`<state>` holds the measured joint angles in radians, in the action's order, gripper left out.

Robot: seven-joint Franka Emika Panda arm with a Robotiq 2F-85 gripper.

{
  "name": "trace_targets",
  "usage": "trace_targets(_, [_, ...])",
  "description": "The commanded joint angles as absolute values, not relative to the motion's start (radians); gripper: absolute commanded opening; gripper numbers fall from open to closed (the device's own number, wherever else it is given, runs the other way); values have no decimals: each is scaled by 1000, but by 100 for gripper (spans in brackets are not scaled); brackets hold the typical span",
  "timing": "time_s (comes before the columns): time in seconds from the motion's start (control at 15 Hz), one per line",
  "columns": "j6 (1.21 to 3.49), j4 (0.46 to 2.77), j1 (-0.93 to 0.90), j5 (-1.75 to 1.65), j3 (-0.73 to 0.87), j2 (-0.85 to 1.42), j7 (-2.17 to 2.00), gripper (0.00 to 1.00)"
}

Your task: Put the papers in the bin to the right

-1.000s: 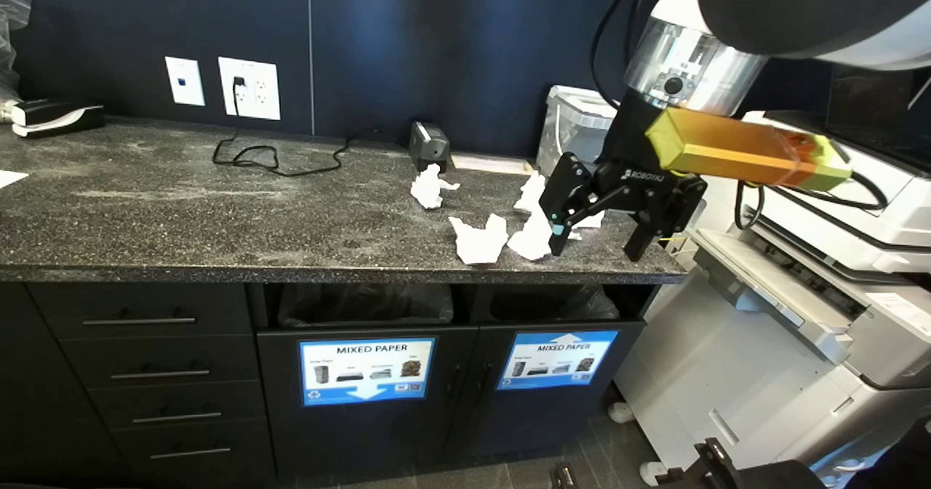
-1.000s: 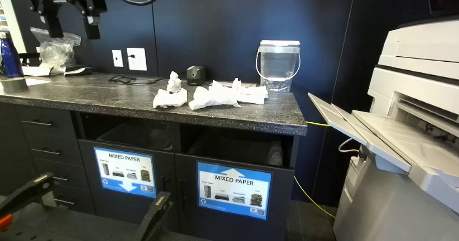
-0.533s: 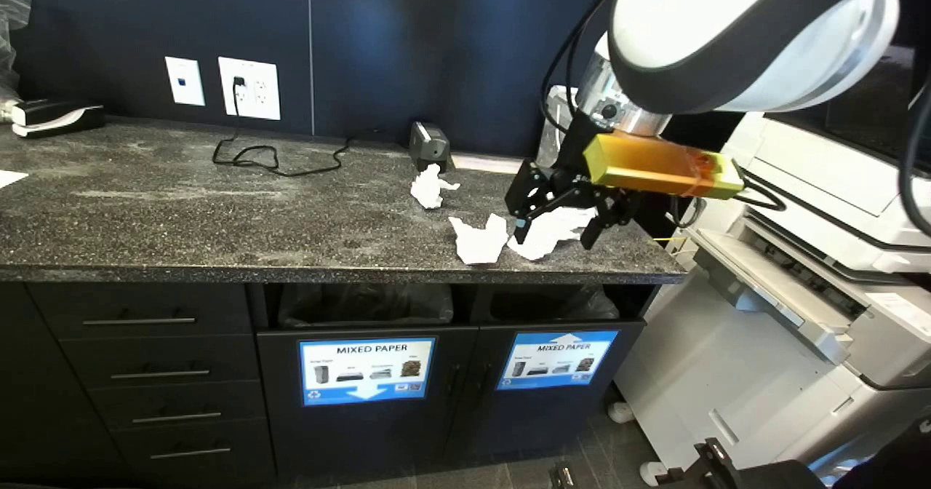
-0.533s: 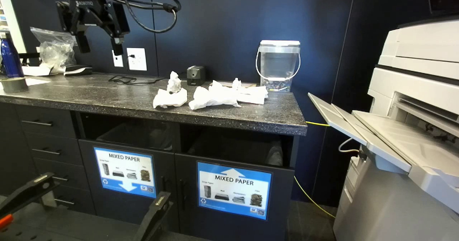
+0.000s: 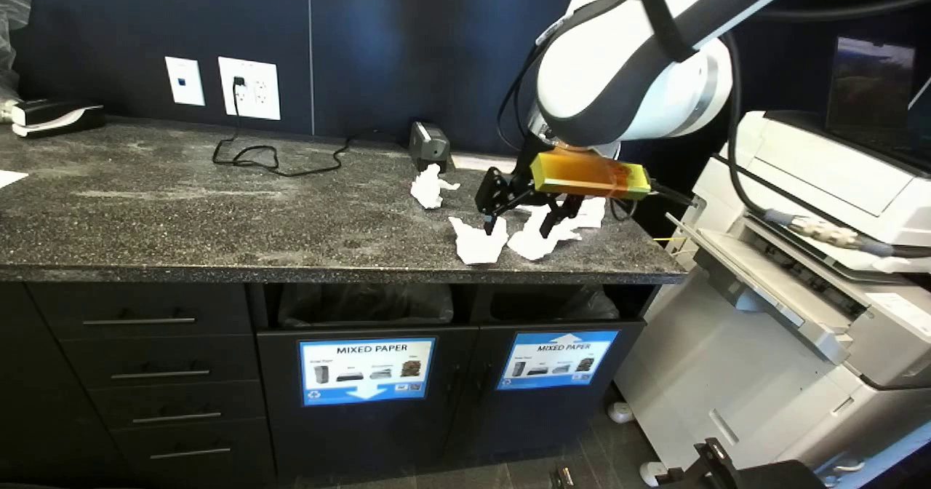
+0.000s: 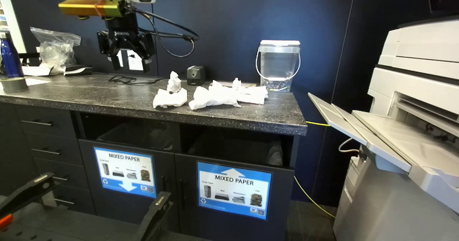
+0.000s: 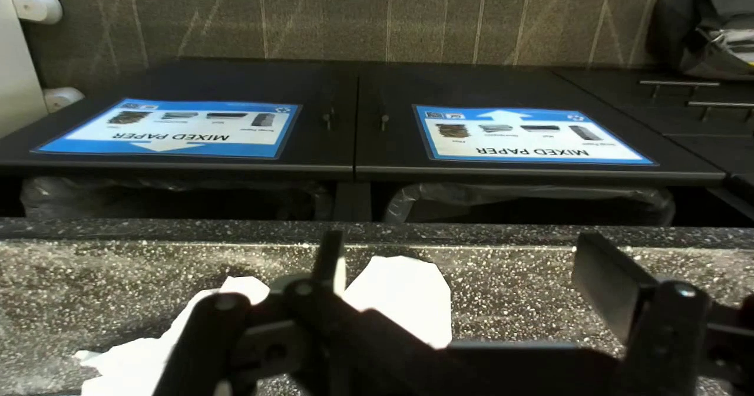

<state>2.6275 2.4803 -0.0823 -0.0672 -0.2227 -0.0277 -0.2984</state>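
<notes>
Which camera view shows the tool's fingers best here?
The wrist view: the tool stands open close up, its fingers wide apart and a paper wad visible through the gap. Both exterior views also show the fingers apart, but much smaller.

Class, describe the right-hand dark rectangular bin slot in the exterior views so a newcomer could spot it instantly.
Find the long, speckled dark countertop and go to its end nearest the bulky pale printer. Below that end, in the black cabinet front, is the dark rectangular bin slot. Its blue-bordered rectangular label has an upward arrow, while the neighbouring slot's label has a downward one.
</notes>
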Motion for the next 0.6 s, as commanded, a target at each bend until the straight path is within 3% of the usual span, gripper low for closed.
trace_targets(0.0, [2644, 2319, -100, -123, -176, 151, -319, 100])
trace_targets(0.53, [2653, 2091, -203, -149, -65, 380, -384, 100])
